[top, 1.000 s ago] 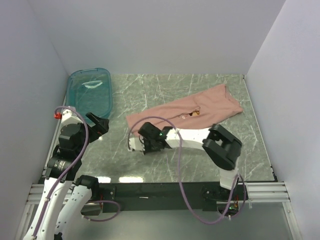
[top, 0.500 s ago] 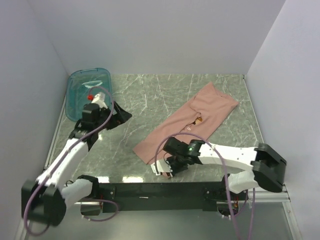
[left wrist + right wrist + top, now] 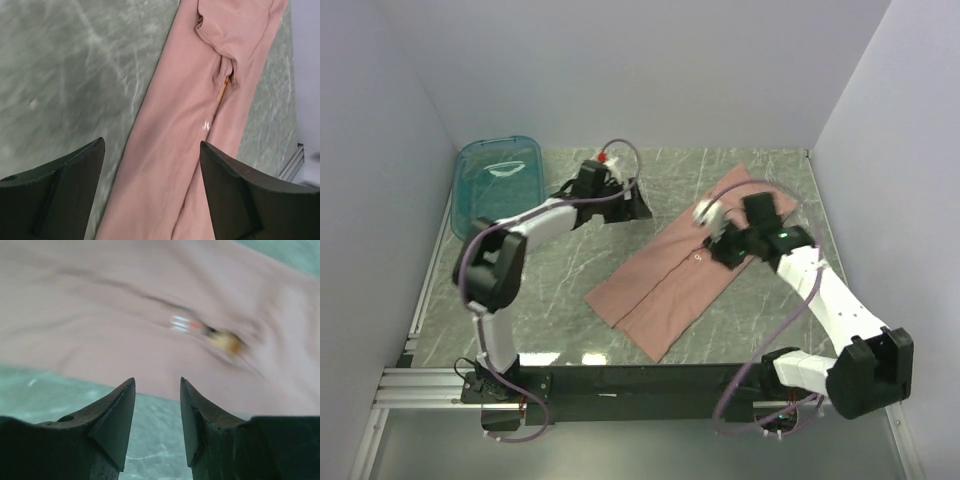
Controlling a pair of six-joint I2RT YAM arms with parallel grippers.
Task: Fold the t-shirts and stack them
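Observation:
The dusty-pink t-shirt (image 3: 670, 290) lies flat on the table as a long strip folded lengthwise, running diagonally from far right to near centre. Its small orange print (image 3: 225, 340) and white lettering (image 3: 206, 125) show at the central seam. My left gripper (image 3: 636, 207) is open wide and empty, hovering left of the shirt's far half; in the left wrist view (image 3: 150, 142) the shirt (image 3: 185, 125) lies below its fingers. My right gripper (image 3: 725, 245) is open and empty, well above the shirt near the print; its wrist view (image 3: 157, 382) shows shirt (image 3: 125, 325) ahead and table beneath.
A teal see-through tub (image 3: 500, 185) stands at the far left corner. White walls close in the left, back and right sides. The green marble table (image 3: 570, 270) shows bare left of the shirt. The metal rail (image 3: 620, 375) runs along the near edge.
My left arm swung from beside the tub across to the shirt's far half. My right gripper left the shirt's near end and moved up to its middle. The shirt now lies stretched out.

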